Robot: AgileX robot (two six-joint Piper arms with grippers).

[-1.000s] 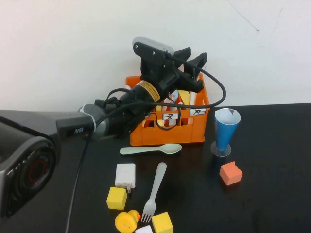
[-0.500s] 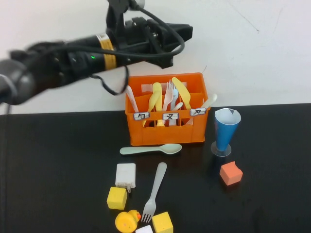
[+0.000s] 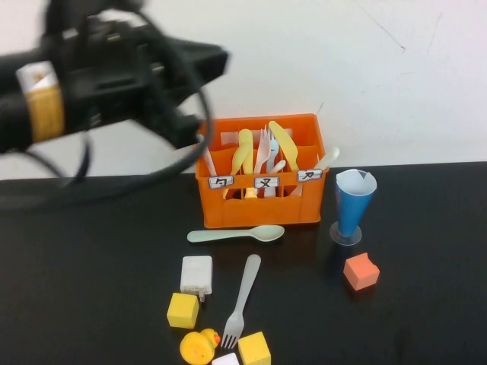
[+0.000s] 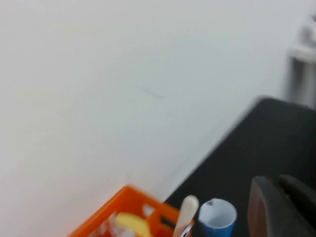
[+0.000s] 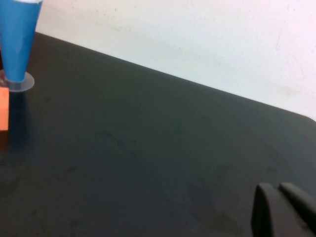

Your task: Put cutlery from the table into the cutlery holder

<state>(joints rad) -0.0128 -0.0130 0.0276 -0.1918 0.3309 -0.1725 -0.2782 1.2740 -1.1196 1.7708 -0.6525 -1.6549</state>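
The orange cutlery holder [image 3: 262, 204] stands at the back of the black table [image 3: 91, 258] and holds several utensils, among them a yellow spoon [image 3: 243, 152] and a cream-white knife [image 3: 329, 158]. A pale green spoon [image 3: 236, 234] lies in front of it, and a light grey fork [image 3: 243, 298] lies nearer me. My left gripper [image 3: 217, 61] hangs high above the table, up and left of the holder, shut and empty. The left wrist view shows its fingers [image 4: 269, 210] together, with the holder [image 4: 123, 212] below. My right gripper [image 5: 286, 207] is shut, well above bare table.
A blue cone cup [image 3: 354, 199] stands right of the holder, with an orange cube [image 3: 361, 271] in front of it. A white block [image 3: 196, 274], two yellow cubes [image 3: 183, 310] and a yellow duck [image 3: 199, 347] lie around the fork's head.
My left gripper has lifted off the holder and swung back up and to the left, towards the camera. The utensils on the table have not moved.
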